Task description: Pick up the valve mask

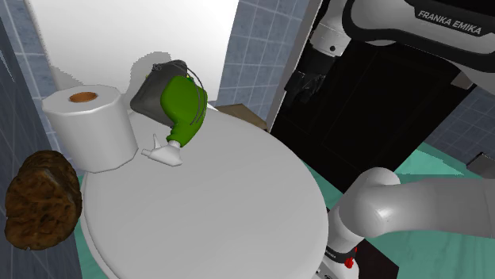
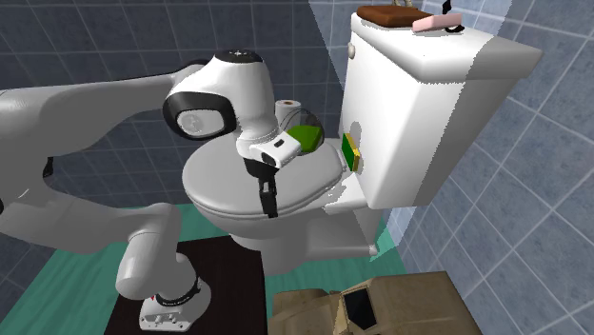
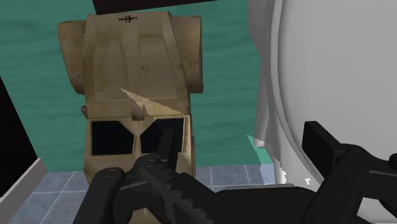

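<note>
Resting on toilet lid [image 1: 226, 210], valve mask [image 1: 181, 107], well apart from claw [image 2: 268, 206]

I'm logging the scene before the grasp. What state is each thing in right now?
Toilet lid: shut, with things on it.
Valve mask: lying on the lid, not held.
Paper roll: standing upright on the lid.
Gripper: open, empty, apart from the mask.
Tan box: lying on the green floor beside the toilet.
</note>
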`<control>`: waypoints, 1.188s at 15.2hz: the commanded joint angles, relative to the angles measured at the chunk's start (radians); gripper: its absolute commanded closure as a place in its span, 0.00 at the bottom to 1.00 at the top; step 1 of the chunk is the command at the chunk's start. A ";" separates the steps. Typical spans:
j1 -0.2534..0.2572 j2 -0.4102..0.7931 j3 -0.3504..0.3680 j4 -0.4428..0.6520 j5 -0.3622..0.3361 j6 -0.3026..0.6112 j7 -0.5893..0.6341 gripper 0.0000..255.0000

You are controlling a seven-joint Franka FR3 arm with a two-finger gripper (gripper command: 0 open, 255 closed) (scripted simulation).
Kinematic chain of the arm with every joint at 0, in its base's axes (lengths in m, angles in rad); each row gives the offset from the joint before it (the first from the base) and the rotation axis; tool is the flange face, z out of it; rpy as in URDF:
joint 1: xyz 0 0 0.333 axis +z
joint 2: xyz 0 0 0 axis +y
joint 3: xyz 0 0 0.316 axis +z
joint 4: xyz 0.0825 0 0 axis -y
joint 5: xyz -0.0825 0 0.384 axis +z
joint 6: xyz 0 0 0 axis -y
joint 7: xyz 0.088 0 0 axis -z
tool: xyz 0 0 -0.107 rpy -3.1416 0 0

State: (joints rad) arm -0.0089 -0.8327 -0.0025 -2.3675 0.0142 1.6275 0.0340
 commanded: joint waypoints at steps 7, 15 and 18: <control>0.057 0.156 0.102 0.174 0.039 -0.037 0.044 0.00; 0.110 0.382 0.237 0.450 0.050 -0.111 0.109 0.00; 0.128 0.476 0.290 0.569 0.040 -0.149 0.138 0.00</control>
State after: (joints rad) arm 0.1146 -0.3904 0.2725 -1.8410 0.0596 1.4921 0.1669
